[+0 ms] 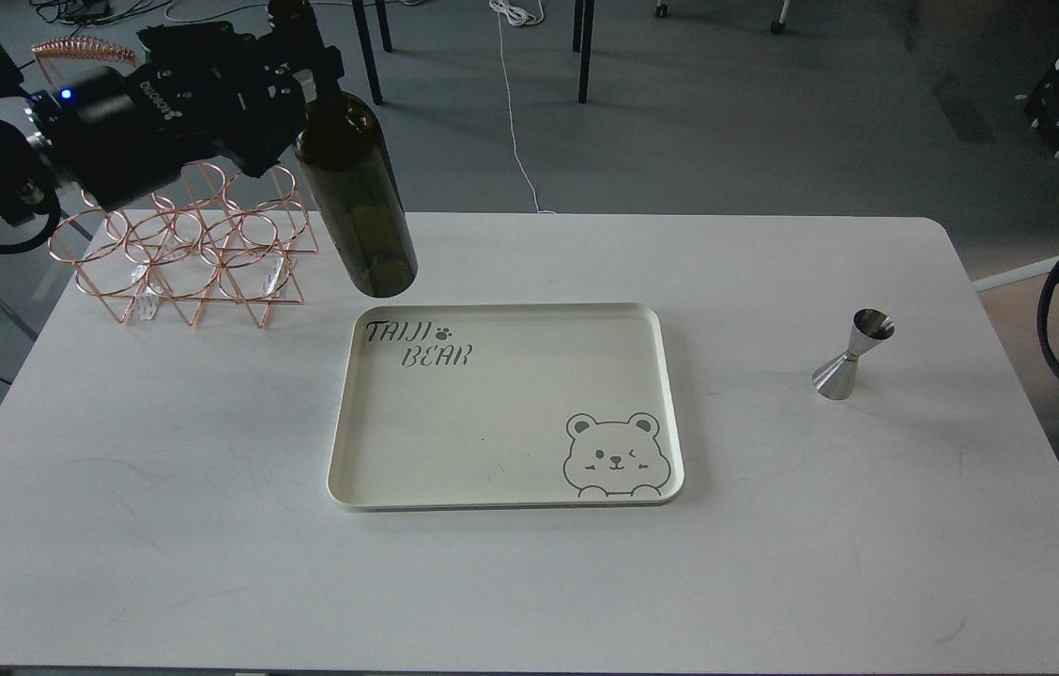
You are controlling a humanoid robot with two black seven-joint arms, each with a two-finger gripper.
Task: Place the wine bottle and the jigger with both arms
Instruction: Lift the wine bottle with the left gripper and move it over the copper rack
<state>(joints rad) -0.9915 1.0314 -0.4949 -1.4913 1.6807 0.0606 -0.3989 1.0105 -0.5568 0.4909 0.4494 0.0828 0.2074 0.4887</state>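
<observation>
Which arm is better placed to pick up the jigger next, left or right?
The right. The jigger stands on the table's right side, and the left gripper is holding the wine bottle.

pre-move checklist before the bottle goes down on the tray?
1. Left end effector clamped on wine bottle at the neck: ok.
2. Bottle lifted clear of table, base near the tray's back left corner: ok.
3. Bottle upright: ok.
4. Cream tray free of objects: ok.
5. Copper wire rack close beside the left arm, clearance: cannot tell.
6. Jigger upright on table right of tray, ungrasped; right end effector: at the top right edge of view.
</observation>
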